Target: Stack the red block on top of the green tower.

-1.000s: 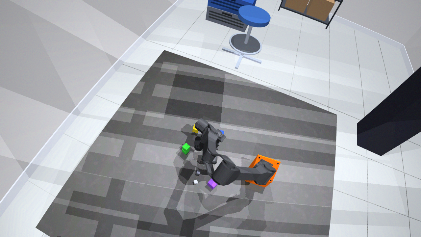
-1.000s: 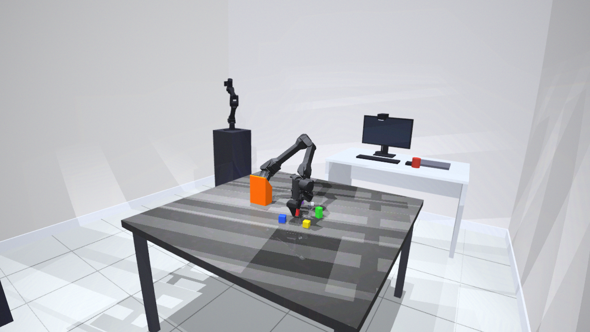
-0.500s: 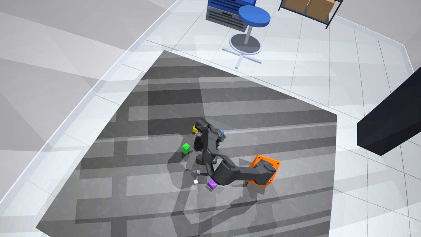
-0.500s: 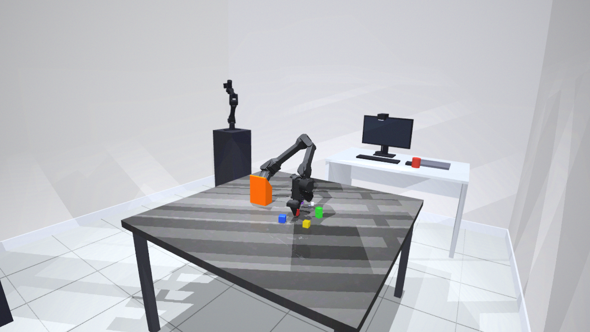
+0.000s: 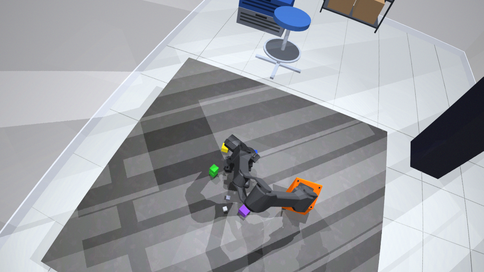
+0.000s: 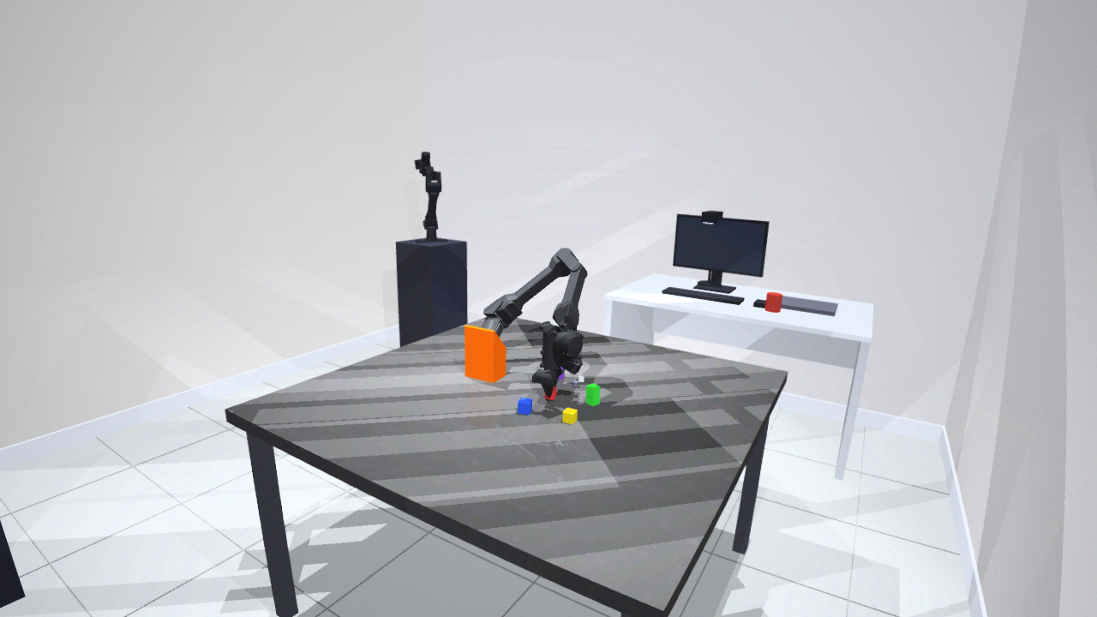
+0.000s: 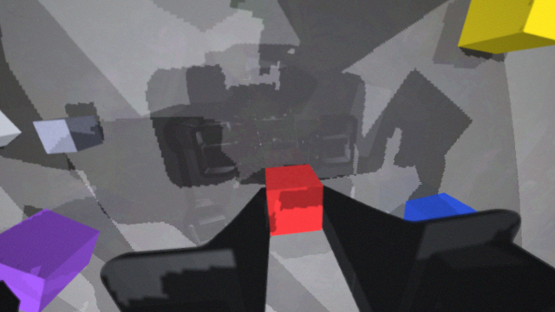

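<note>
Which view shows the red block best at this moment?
The wrist view: the red block fills the centre, clamped between the gripper fingers, with its top and near face plain. The exterior view shows only a small red speck under the gripper, low over the table. In the top view the arm hides it entirely.
</note>
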Robot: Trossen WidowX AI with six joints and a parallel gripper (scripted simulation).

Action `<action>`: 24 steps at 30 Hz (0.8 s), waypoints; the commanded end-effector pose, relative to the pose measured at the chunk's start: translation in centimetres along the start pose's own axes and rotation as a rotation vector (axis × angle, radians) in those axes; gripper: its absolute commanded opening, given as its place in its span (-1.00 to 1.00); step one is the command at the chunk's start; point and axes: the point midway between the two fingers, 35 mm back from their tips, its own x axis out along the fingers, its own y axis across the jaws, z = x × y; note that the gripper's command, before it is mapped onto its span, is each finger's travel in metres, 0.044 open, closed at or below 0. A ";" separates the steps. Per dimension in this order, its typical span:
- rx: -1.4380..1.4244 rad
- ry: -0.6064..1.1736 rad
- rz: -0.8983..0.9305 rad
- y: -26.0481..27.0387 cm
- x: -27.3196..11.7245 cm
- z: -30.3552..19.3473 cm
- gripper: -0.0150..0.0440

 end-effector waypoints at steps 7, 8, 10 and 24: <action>-0.005 -0.003 -0.004 -0.1 -4.5 0.1 -0.49; -0.005 -0.003 -0.004 -0.1 -5.0 0.1 -0.49; -0.005 -0.003 -0.005 -0.1 -6.0 0.1 -0.49; -0.004 -0.002 -0.007 -0.2 -11.5 0.1 -0.49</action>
